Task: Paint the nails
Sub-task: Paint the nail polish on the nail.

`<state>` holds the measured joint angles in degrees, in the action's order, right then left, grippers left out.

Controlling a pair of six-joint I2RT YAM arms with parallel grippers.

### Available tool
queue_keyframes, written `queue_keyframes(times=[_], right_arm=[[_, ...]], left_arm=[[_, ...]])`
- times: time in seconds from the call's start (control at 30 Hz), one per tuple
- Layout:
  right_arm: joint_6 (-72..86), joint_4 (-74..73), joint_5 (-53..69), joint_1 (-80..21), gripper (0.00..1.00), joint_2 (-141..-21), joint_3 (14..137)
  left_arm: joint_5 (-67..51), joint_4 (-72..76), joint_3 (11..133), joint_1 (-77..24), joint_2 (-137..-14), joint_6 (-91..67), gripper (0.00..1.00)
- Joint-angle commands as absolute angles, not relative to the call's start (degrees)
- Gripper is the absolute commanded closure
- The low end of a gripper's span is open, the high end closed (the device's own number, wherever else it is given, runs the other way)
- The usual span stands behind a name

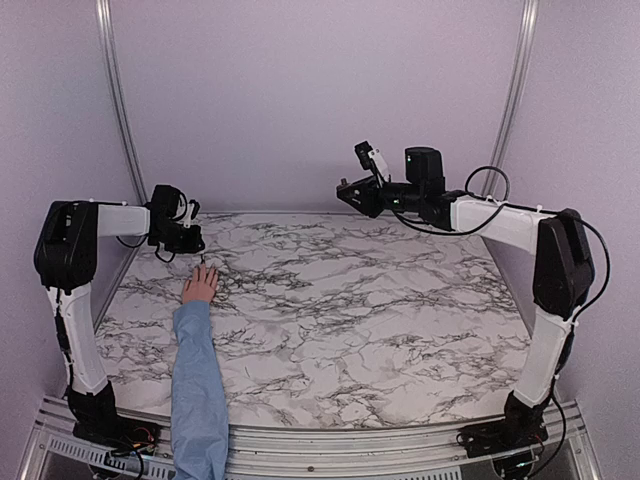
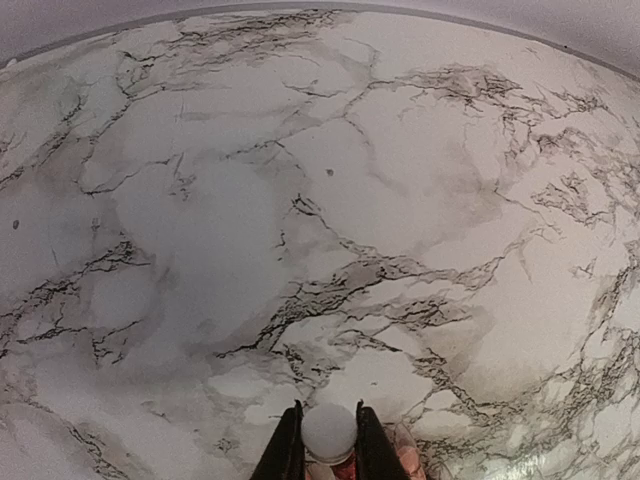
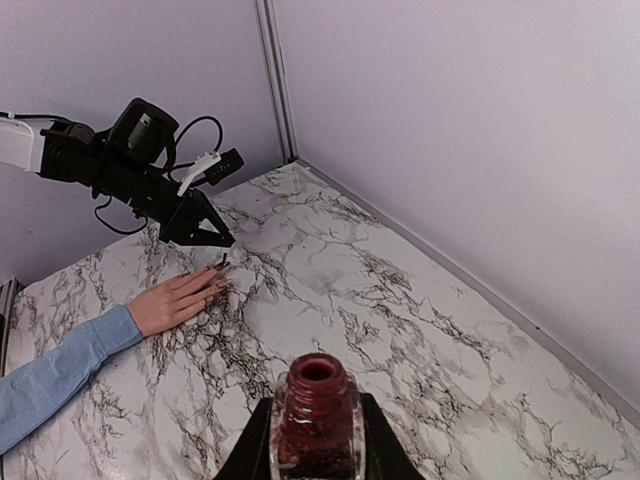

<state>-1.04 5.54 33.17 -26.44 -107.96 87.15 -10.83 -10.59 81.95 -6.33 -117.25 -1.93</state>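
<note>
Open red bottle (image 3: 316,400) fills right hand (image 3: 316,440); left hand (image 2: 329,455) pinches white cap (image 2: 329,430), nails (image 3: 218,270) barely discernible.

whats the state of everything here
hand: flat, palm down on the table
nails: too small to tell if painted
cap: gripped by the left gripper, brush down by the nails
bottle: open, gripped by the right gripper, raised off the table

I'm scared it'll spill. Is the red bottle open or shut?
Open. The bottle in the right gripper shows a bare, uncovered round mouth.
</note>
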Motion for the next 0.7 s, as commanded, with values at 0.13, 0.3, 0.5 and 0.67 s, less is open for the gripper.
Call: queue_keyframes(times=[0.13,0.3,0.5,0.67], right_arm=[[-0.8,6.0,33.2,-26.0,1.0,-107.5,89.2],[-1.0,5.9,33.2,-26.0,1.0,-107.5,89.3],[-1.2,5.6,33.1,-26.0,1.0,-107.3,89.3],[-1.4,5.5,33.0,-26.0,1.0,-107.2,89.2]], left_arm=[[-10.2,-10.8,84.5,-6.1,-119.5,-2.0,1.0],[-10.3,-10.8,85.0,-5.9,-119.8,-2.0,1.0],[-10.8,-10.8,86.5,-5.6,-120.5,-2.2,1.0],[-10.9,-11.0,87.4,-5.5,-120.7,-2.3,1.0]])
